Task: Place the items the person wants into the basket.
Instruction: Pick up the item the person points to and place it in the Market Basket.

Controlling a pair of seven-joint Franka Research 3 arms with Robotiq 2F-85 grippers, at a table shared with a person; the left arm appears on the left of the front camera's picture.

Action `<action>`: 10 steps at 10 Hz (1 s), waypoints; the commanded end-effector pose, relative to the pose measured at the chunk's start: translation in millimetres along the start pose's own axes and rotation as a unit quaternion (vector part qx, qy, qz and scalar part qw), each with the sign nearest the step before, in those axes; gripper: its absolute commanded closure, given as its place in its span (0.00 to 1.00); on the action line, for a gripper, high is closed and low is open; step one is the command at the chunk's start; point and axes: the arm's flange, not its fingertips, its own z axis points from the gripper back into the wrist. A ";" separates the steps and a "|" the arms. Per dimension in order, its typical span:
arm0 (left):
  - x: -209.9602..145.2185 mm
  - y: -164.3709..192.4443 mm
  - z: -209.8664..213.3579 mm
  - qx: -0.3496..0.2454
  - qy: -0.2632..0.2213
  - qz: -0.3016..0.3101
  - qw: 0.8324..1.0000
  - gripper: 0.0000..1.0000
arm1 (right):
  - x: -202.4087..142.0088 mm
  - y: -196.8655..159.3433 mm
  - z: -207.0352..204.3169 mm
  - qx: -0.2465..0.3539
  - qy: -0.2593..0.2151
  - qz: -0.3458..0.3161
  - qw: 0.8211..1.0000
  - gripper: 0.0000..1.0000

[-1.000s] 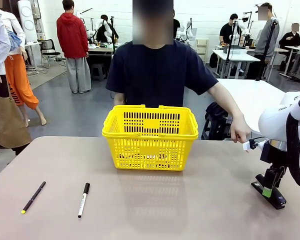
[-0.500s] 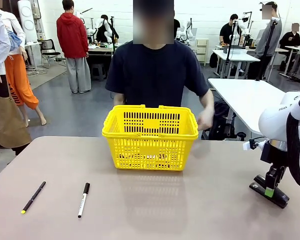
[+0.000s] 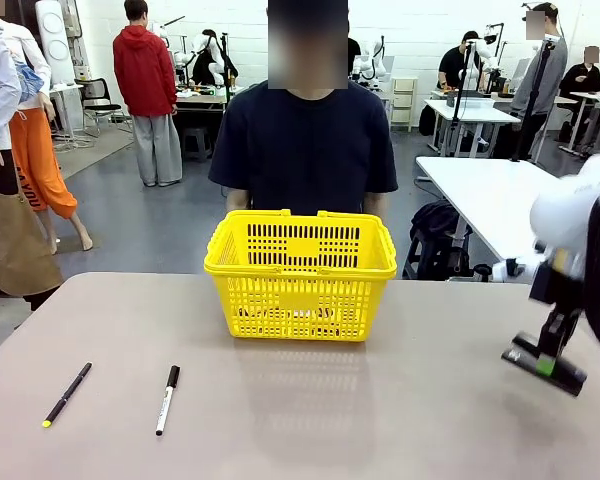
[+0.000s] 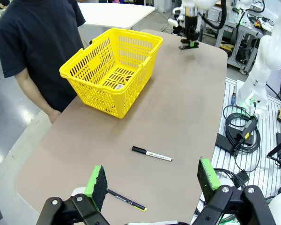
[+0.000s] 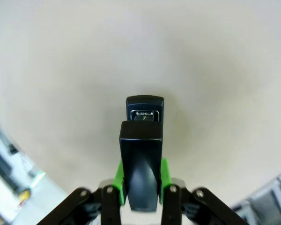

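Over on the right side of the surface [image 3: 380, 420], the right gripper [image 3: 547, 366] is clamped on the black stapler [image 3: 545, 364], its green pads pressed against the stapler's two sides. The stapler hangs tilted just above the tan top, its far end lower than the near one. In the right wrist view the stapler [image 5: 141, 154] lies lengthwise between the fingers [image 5: 165, 173], its mouth end toward the top of the picture and the metal plate there facing the camera.

The yellow basket [image 3: 300, 275] sits in the middle of the far half of the surface, directly in front of the person [image 3: 303, 140] in the dark navy T-shirt, who stands close behind it with both arms down. From the left wrist view, something small lies on the basket's floor [image 4: 126, 78], but I can't make out what it is.

The left gripper [image 4: 152, 180] hovers with its jaws spread wide and nothing between them, high above the near left corner of the surface. Beneath it lie a thin black pen with a yellow tip [image 3: 67, 394] and, just beside it, a black-and-white marker [image 3: 168, 399], both well apart from the basket.
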 end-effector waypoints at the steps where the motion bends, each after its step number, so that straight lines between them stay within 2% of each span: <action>1: -0.6 1.0 -0.1 -0.004 -0.011 -0.009 1.000 0.00 | -6.8 19.8 132.8 0.063 -0.028 0.020 0.997 1.00; 3: -0.6 1.0 -0.1 -0.004 -0.011 -0.009 1.000 0.00 | -6.0 47.6 237.0 0.065 -0.053 0.023 0.996 1.00; 4: -0.6 1.0 -0.1 -0.004 -0.011 -0.009 1.000 0.00 | 0.1 61.4 259.2 0.057 -0.050 0.050 0.996 1.00; 5: -0.6 1.0 -0.1 -0.004 -0.011 -0.009 1.000 0.00 | 22.7 75.1 276.1 0.051 -0.045 0.082 0.994 1.00; 6: -0.6 1.0 -0.1 -0.004 -0.011 -0.009 1.000 0.00 | 64.1 88.3 289.4 0.051 -0.041 0.115 0.991 1.00; 8: -0.6 1.0 -0.1 -0.004 -0.011 -0.009 1.000 0.00 | 169.2 115.2 292.0 0.044 -0.032 0.166 0.985 1.00; 10: -0.6 1.0 -0.1 -0.004 -0.011 -0.009 1.000 0.00 | 239.7 129.1 273.8 0.055 -0.030 0.205 0.977 1.00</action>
